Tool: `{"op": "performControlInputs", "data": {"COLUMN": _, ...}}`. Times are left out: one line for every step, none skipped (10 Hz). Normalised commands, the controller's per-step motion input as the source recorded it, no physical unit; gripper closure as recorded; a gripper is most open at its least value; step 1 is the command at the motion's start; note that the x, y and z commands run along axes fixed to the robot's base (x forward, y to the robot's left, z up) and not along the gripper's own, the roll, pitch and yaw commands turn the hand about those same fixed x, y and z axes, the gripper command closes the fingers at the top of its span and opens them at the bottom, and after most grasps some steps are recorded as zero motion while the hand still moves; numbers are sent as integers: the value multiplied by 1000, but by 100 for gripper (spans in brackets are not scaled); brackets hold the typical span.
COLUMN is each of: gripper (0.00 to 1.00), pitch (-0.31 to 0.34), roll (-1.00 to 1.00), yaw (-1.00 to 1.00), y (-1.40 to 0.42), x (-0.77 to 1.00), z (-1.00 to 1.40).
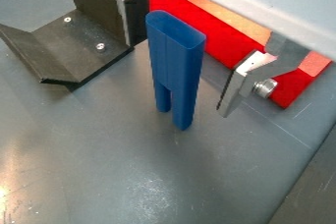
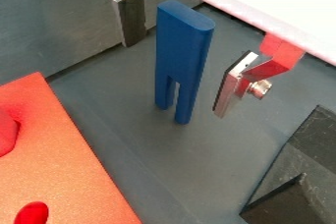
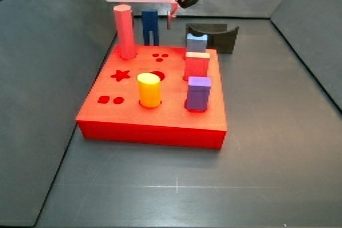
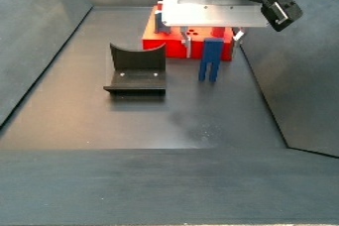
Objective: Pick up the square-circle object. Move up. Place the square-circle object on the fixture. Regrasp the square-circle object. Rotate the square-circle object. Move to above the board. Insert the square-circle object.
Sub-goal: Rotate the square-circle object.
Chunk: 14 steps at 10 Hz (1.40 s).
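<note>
The gripper [image 1: 184,61] hangs wide open around the upright square-circle object [image 1: 174,69] on the dark grey floor [image 4: 159,121], between board [image 4: 169,38] and fixture [image 4: 135,69].

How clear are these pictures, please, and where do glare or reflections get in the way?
Both wrist views are sharp on the blue peg, which stands between the open end effector fingers; in a wrist view the grey floor shows soft sheen. In a side view the floor shows a faint sheen near the peg. The red board is evenly lit.
</note>
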Motion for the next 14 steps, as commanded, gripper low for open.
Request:
{"op": "performControlInputs", "data": {"gripper": 0, "pitch": 2, "roll": -227, "yaw": -4, "y": 8, "x": 1, "z": 0}}
{"op": "performControlInputs", "data": {"gripper": 0, "pitch": 2, "roll": -226, "yaw": -4, "y": 8, "x": 1, "z": 0}}
{"op": "performControlInputs", "data": {"gripper": 0, "pitch": 2, "roll": -226, "yaw": -4, "y": 137, "x": 0, "z": 1000}}
{"op": "performControlInputs", "data": {"gripper": 0, "pitch": 14, "roll": -226, "yaw": -7, "y": 137, "x": -11, "z": 1000}}
{"op": "performControlInputs", "data": {"gripper": 0, "pitch": 35, "roll": -222, "yaw": -27, "y": 122, "x": -26, "z": 1000}}
{"op": "performControlInputs", "data": {"gripper": 0, "pitch": 45, "roll": -213, "yaw": -45, "y": 96, "x": -16, "z": 888}}
{"op": "performControlInputs", "data": {"gripper": 0, "pitch": 53, "roll": -205, "yaw": -49, "y": 72, "x": -12, "z": 716}}
{"op": "performControlInputs", "data": {"gripper": 0, "pitch": 54, "roll": -199, "yaw": -48, "y": 59, "x": -10, "z": 594}}
{"op": "performControlInputs", "data": {"gripper": 0, "pitch": 59, "roll": -188, "yaw": -49, "y": 45, "x": -7, "z": 347}}
{"op": "performControlInputs", "data": {"gripper": 0, "pitch": 5, "roll": -14, "yaw": 1000, "y": 0, "x": 0, "z": 0}}
{"op": "performControlInputs", "data": {"gripper": 0, "pitch": 5, "roll": -13, "yaw": 1000, "y": -11, "x": 20, "z": -115}}
{"op": "performControlInputs", "data": {"gripper": 0, "pitch": 4, "roll": -13, "yaw": 1000, "y": -23, "x": 36, "z": -94}}
{"op": "performControlInputs", "data": {"gripper": 0, "pitch": 3, "roll": -13, "yaw": 1000, "y": -11, "x": 38, "z": -57}}
{"op": "performControlInputs", "data": {"gripper": 0, "pitch": 3, "roll": -14, "yaw": 1000, "y": -7, "x": 38, "z": -43}}
